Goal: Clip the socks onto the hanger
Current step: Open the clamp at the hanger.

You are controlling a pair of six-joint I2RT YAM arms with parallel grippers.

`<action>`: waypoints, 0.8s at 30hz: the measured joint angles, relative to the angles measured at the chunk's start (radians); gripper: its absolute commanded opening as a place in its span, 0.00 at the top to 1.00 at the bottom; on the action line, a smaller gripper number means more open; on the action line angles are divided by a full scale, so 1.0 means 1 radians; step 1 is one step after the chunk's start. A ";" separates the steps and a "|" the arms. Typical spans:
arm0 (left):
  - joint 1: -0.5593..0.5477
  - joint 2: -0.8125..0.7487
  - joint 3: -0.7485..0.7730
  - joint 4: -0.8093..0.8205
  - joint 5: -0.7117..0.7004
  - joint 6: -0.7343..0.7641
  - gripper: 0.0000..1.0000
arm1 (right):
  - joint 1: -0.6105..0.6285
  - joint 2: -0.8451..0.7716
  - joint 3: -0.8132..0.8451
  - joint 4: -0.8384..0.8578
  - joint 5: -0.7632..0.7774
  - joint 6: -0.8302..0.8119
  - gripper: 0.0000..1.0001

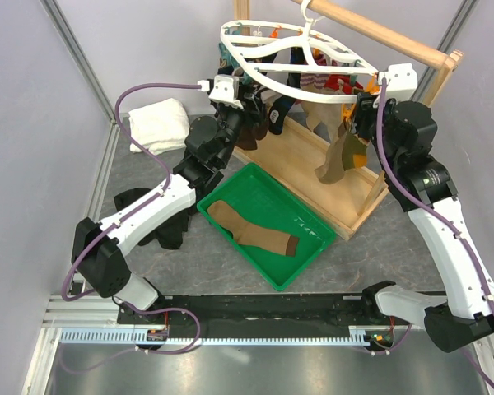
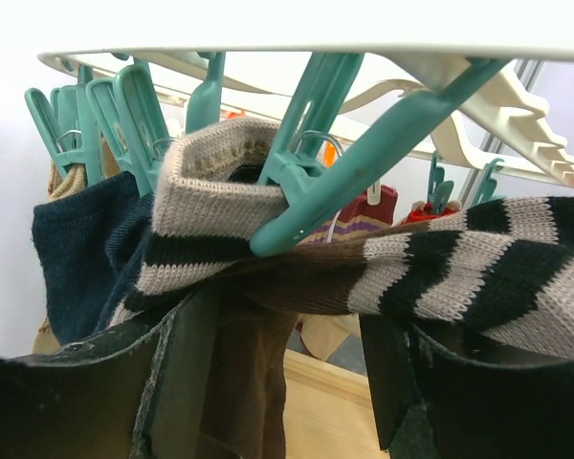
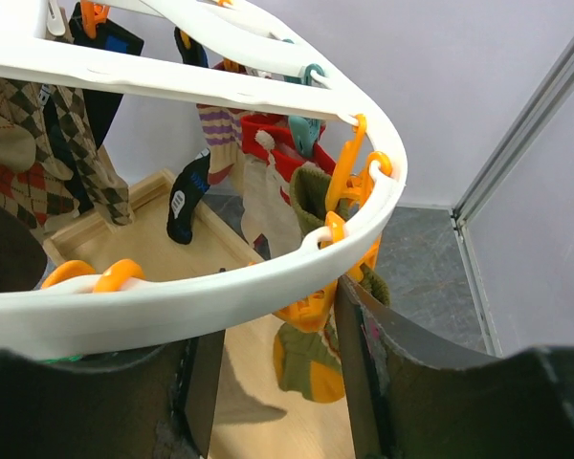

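So nearest the arms, about mid-tabletop, there's a green tray (image 1: 276, 202) with one tan sock (image 1: 251, 229) lying loose in it, not clipped to anything. Just left of the tray is a black cloth heap (image 1: 169, 237), partly under the left arm. A folded white towel (image 1: 159, 123) sits over toward the far left corner. The wooden stand (image 1: 292, 160) takes up the far right part of the tabletop, and the hanger (image 1: 321, 97) hangs by its hook from the stand's top rail with a bunch of socks already dangling off it, so it's pretty crowded up there. Both arms are raised to the hanger, one on each side. The left gripper (image 1: 262, 107) is at the left rim, jaws apart. In its wrist view a striped sock (image 2: 440, 268) stretches across just above the fingers (image 2: 172, 382). A teal clip (image 2: 325, 182) bites that sock's cuff, and a navy sock (image 2: 77, 249) hangs right beside it. I can't tell if the fingers actually touch the striped sock. The right gripper (image 1: 356, 123) is under the right rim, jaws also apart and not clamped on anything. An orange clip (image 3: 311, 311) sits between its fingers (image 3: 364, 363), close to the right one, holding an olive sock (image 3: 306, 196).
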 measured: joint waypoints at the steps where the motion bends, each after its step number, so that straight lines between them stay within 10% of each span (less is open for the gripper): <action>1: 0.000 0.000 0.000 -0.002 0.000 -0.002 0.35 | 0.000 0.002 -0.001 0.002 0.001 -0.002 0.49; 18: 0.001 -0.015 -0.017 -0.022 0.033 -0.026 0.35 | -0.002 0.001 -0.002 -0.002 0.003 -0.001 1.00; 24: 0.005 -0.037 -0.036 -0.067 0.123 -0.032 0.34 | -0.001 -0.003 0.047 -0.103 -0.040 0.053 1.00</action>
